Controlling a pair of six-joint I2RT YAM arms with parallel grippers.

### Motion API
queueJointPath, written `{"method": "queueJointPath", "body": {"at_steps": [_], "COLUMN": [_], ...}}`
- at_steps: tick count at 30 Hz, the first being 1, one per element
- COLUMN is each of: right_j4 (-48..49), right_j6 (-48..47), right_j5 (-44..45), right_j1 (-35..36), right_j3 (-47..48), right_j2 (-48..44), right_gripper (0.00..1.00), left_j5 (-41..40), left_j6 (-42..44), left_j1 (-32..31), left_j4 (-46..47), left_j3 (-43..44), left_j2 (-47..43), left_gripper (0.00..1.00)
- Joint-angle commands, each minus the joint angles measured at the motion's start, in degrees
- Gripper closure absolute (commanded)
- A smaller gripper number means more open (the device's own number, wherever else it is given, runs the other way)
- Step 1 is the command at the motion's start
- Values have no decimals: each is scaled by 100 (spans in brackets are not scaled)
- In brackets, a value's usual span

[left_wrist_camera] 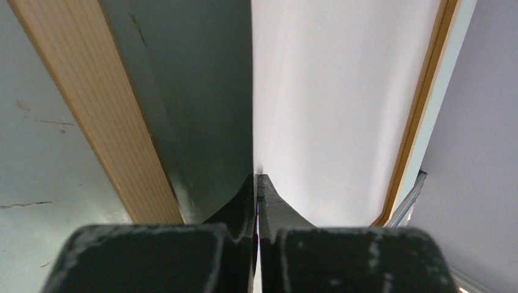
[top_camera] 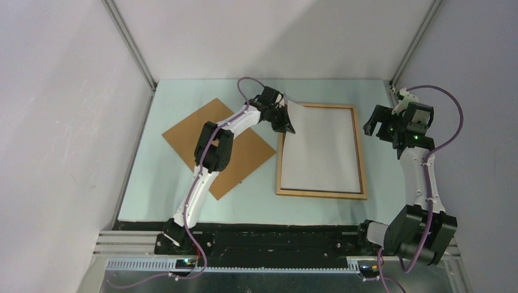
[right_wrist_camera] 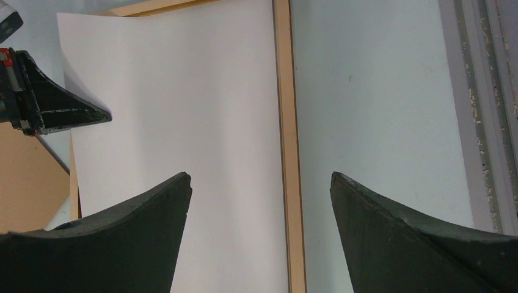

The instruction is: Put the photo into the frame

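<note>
The left gripper [top_camera: 284,124] pinches a corner of the photo [top_camera: 321,149] — white side up, over the frame [top_camera: 360,152]. The right gripper [right_wrist_camera: 259,178] hangs open, empty.

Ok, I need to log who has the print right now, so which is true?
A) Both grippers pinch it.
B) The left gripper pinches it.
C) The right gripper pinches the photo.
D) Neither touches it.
B: the left gripper is shut on the far left corner of the photo, which lies white side up over the frame. The right gripper hangs open by the frame's right side, holding nothing.
</note>
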Motion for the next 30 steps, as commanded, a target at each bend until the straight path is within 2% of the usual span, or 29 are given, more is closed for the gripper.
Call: {"method": "queueJointPath", "body": {"at_steps": [1,17,19,21,25,30], "right_j4": [206,192,185,187,182,182], "right_j6": [0,20,15,21,35,54], "right_j5": [-72,-117,-123,-137,-152,-176], "right_j1": [-38,-60,-68,-75,-90,-98], "right_j3": [-23,-22,-23,-26,-20,-26], "right_j2": [-30,-36,-45,-60,-61,-76], "right_gripper": [12,12,12,12,12,12], "left_j5": [-121,-225,-275,-336,-428,-555], "left_j6": [-19,71,104,125,147,219], "left_j1": [-19,-24,-22,-16,-17,-15], "left_j4": [126,126,121,121,117,118], "left_j3": [4,-145,-186,-246,-401,-637], "left_j2": [-264,-393,-452,-531,-696,-927], "left_gripper": [96,79,74,64,50,36]}}
